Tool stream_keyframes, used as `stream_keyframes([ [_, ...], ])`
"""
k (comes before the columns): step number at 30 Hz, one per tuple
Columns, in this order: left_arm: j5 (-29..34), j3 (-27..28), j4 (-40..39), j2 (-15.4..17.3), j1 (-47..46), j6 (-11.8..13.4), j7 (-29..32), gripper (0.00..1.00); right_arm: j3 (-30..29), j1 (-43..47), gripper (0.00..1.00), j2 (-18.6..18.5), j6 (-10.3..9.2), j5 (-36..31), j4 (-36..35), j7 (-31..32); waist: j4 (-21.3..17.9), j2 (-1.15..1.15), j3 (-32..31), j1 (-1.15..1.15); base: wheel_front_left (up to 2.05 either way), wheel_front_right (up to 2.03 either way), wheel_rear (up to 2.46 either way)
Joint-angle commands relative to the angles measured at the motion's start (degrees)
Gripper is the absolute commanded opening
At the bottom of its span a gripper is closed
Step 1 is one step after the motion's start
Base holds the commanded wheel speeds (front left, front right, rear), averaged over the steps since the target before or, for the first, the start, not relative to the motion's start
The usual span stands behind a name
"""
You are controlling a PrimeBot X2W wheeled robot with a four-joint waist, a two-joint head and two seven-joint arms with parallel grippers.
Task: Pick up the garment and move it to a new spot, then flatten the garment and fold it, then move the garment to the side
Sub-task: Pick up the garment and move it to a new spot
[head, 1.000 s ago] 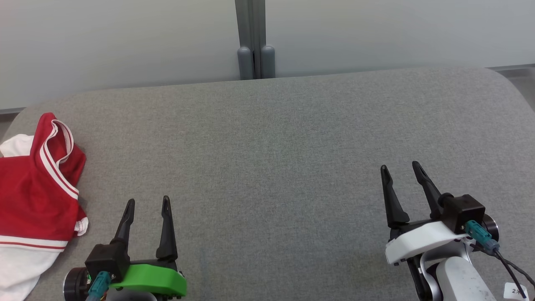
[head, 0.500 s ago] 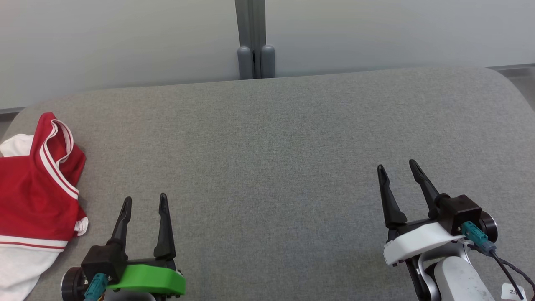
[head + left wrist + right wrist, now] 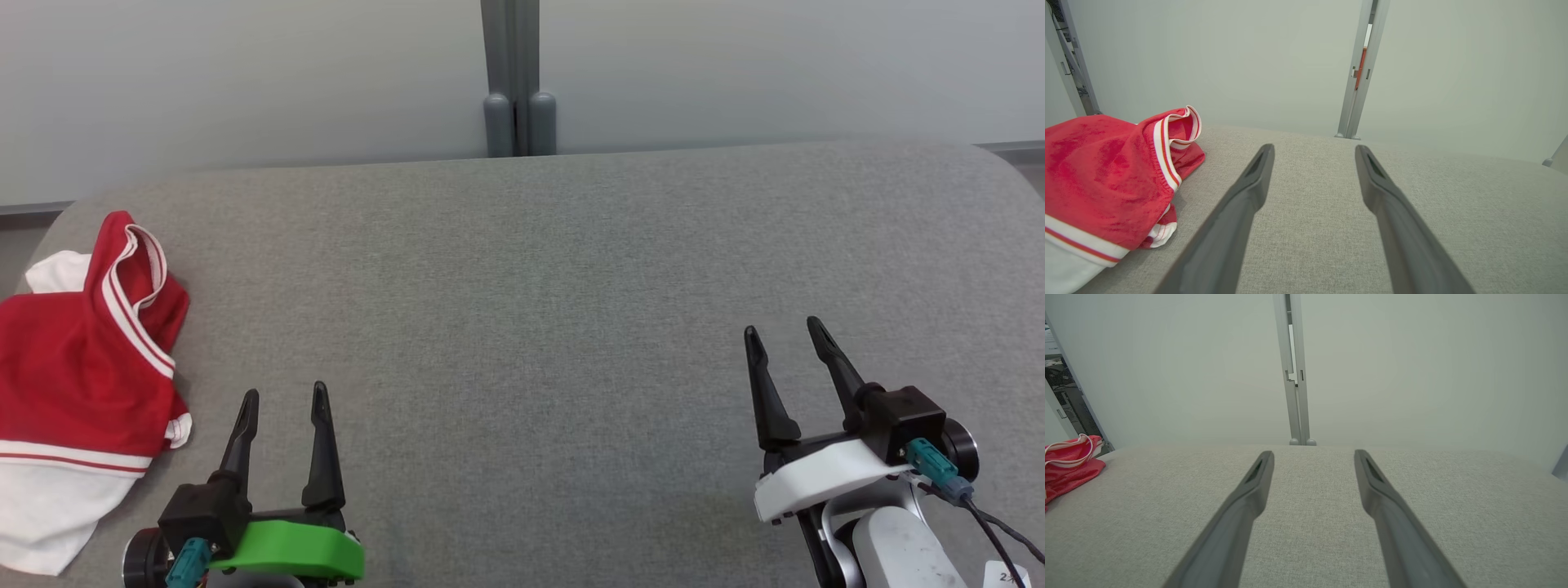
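Note:
A red garment (image 3: 77, 367) with white striped trim and a white hem lies crumpled at the far left of the grey fabric surface (image 3: 531, 310). In the left wrist view the garment (image 3: 1106, 183) sits left of the fingers, its striped collar standing up. My left gripper (image 3: 283, 396) is open near the front edge, a short way right of the garment and apart from it. My right gripper (image 3: 784, 331) is open at the lower right with nothing between its fingers. The right wrist view shows the garment (image 3: 1069, 465) far off at the left edge.
A pale wall with a grey vertical post (image 3: 518, 82) runs behind the surface. The surface's rounded far edge and left corner (image 3: 73, 212) lie close to the garment. Bare grey fabric stretches between the two grippers.
The head camera has turned a little left, so the whole picture shifted right. The left gripper has stayed essentially in place. The garment lies as before.

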Motion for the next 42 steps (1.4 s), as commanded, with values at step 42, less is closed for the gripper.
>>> stream_keyframes([
  [42, 2.7, 5.8, -1.1, 0.3, 3.3, 0.6, -0.1, 1.00, 2.2, -0.3, 1.00, -0.2, 0.00, 0.8, 0.6, -0.2, 28.0, 0.00, -0.7, 0.00, 0.00, 0.00, 0.00],
])
